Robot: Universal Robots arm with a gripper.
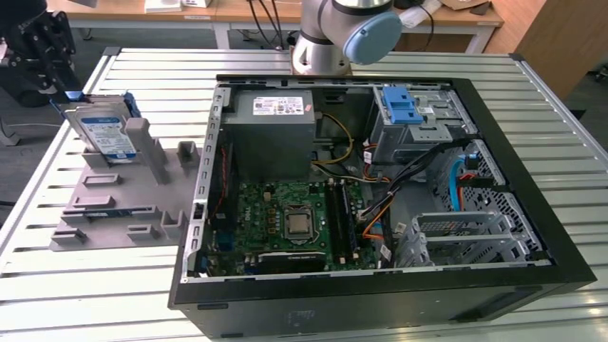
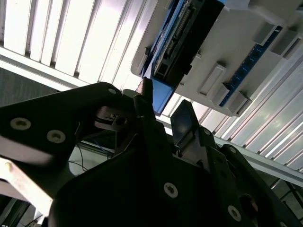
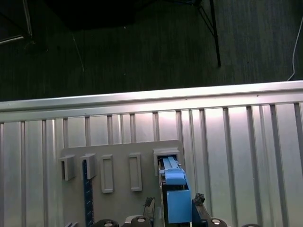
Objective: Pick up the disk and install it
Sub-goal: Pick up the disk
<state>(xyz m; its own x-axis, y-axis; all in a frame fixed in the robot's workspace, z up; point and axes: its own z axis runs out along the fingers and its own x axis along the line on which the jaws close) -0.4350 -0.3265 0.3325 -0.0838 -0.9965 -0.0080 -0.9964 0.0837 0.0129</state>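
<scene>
The disk stands on edge in a slot of a grey holder at the exterior view's left, its white-and-blue label facing outward and its blue carrier frame showing along the top edge. It is outside the computer case, well apart from the drive bays.

In the first wrist view the disk is seen edge-on, rising from the holder. The end effector straddles the blue end, with one finger just beside the frame and the other set a little off the opposite side. It is spread around the frame, not pressed onto it. The second wrist view shows the same from below. The end effector brackets the blue corner, one fingertip at its edge, and the disk sits in the holder beyond. In the exterior view the end effector hangs at the disk's upper corner.

The holder lies on a slatted metal tabletop. Beside it the case lies open on its side, showing a grey power supply, a green motherboard and a blue latch piece on the metal bay. The arm's base stands behind the case.
</scene>
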